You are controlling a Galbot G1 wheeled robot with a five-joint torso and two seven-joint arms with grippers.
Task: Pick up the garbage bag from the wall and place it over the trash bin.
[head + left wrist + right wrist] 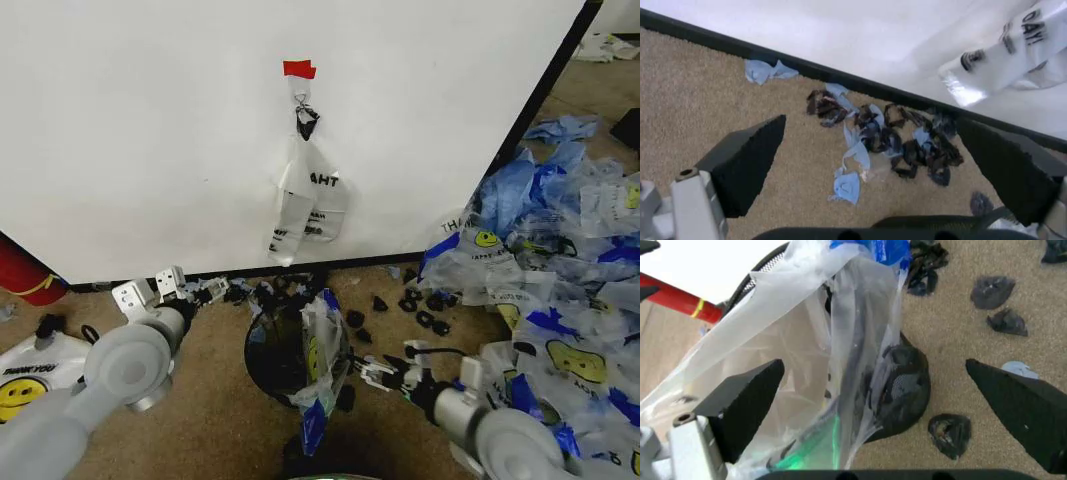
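Low in the frame's centre, trash bin [275, 360] draped with garbage bag [322, 365], right gripper [385, 372] open just right of it, left gripper [185, 292] open at lower left.

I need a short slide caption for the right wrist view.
Open right pincer beside the garbage bag draped over the black mesh trash bin on carpet.

A clear garbage bag [322, 355] with a yellow smiley and blue strips drapes over the right rim of the black trash bin [272, 358], low in the centre of the frame. Above it, the white wall [150, 140] carries a red tape piece [299, 69] and a hook holding a narrower clear bag [305, 200]. The left gripper [190, 292] sits at lower left near the wall's black base strip; the right gripper [374, 372] — fingers spread — hovers just right of the bin. Heaped bags [560, 290] fill the right side.
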